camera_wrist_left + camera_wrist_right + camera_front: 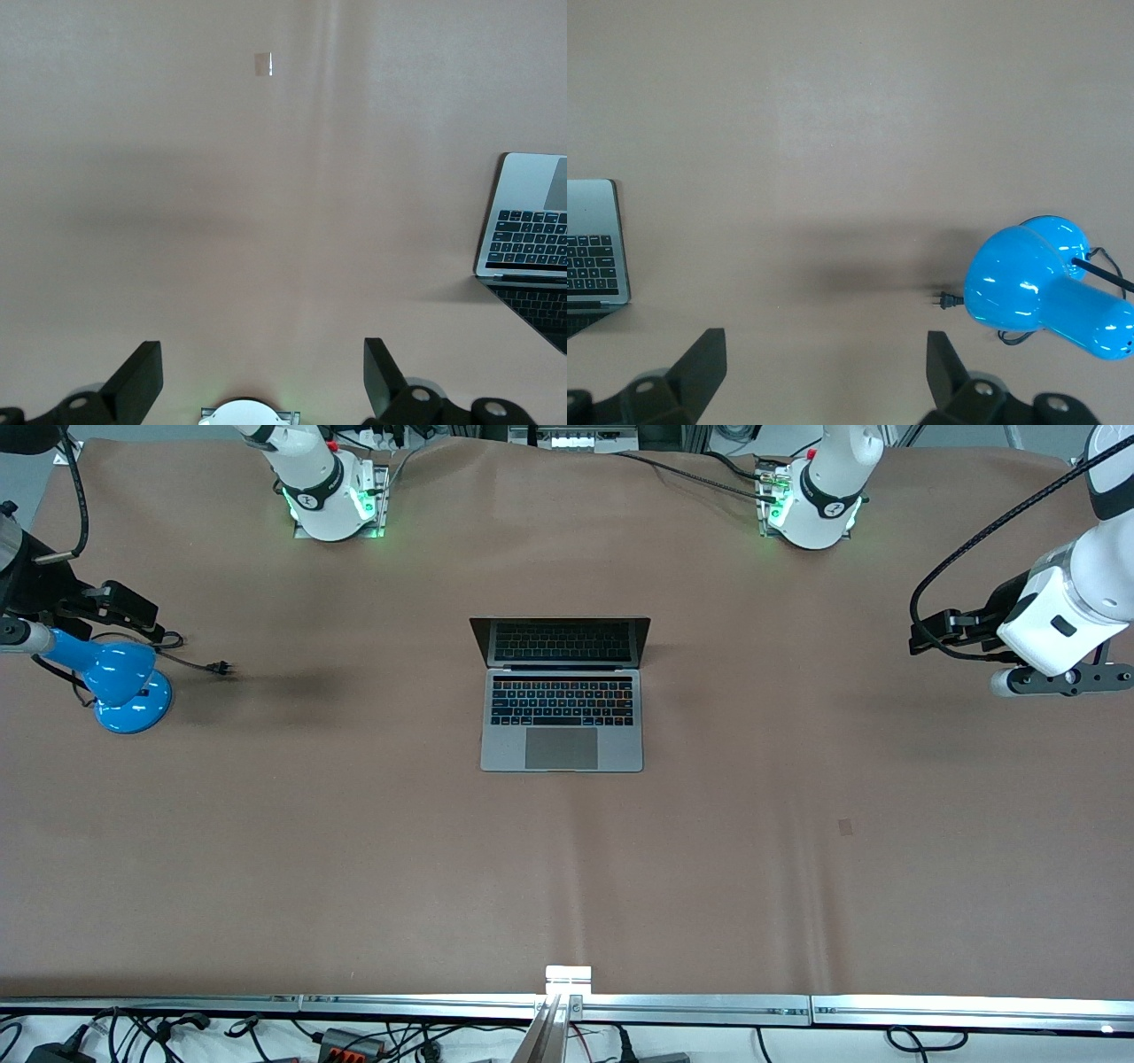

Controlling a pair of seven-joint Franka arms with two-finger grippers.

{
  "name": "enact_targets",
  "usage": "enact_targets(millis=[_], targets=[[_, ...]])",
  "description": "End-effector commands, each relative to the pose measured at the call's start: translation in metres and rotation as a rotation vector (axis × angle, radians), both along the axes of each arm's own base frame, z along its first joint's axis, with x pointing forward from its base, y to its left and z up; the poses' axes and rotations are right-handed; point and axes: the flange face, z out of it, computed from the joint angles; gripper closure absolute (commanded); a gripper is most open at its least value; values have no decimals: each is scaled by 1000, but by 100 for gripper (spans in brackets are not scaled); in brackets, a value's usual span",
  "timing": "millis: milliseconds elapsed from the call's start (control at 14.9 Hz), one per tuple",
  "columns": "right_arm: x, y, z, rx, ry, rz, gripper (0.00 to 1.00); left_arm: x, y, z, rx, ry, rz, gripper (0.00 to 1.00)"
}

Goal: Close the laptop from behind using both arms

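The space-grey laptop [562, 708] lies open in the middle of the table, its dark screen upright and its keyboard and trackpad toward the front camera. Its edge shows in the left wrist view [532, 221] and the right wrist view [594, 239]. My left gripper [921, 638] hangs open and empty over bare table toward the left arm's end, well away from the laptop; its black fingers [142, 376] stand wide apart. My right gripper [146, 615] hangs open and empty toward the right arm's end, over the table beside a blue lamp, with its fingers [704, 363] wide apart.
A blue desk lamp [124, 686] lies toward the right arm's end, also in the right wrist view [1045, 288], with its cord and plug [220, 667] on the table. A small patch [845, 826] marks the brown cover. A metal rail [709, 1005] runs along the front edge.
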Motion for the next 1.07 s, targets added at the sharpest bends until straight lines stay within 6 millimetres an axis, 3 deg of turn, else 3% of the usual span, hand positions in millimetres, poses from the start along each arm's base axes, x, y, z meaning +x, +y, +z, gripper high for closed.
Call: enact_targets(millis=[0,268,403,470,537,604,671,1007], targets=[[-10,-2,4,-15,0,17,0,-6,-1,6,24,0,12,0],[-10,-1,0,-14,26,16,0,-8,-3,2,28,26,1,0],[-10,-1,-2,-14,37,17,46,-8,-4,0,22,33,7,1],[-10,0,-1,-14,36,19,67,-9,-4,-1,24,45,9,54],[-9,0,-2,-14,37,19,78,-11,-7,-3,25,62,6,79],[-9,0,-2,-14,40,17,88,-11,-6,-3,22,66,0,95],[-10,0,-3,-14,43,20,100,-12,-6,-4,21,69,-5,99],[-10,8,-2,-6,46,19,100,-14,-10,-7,-19,96,-23,99]])
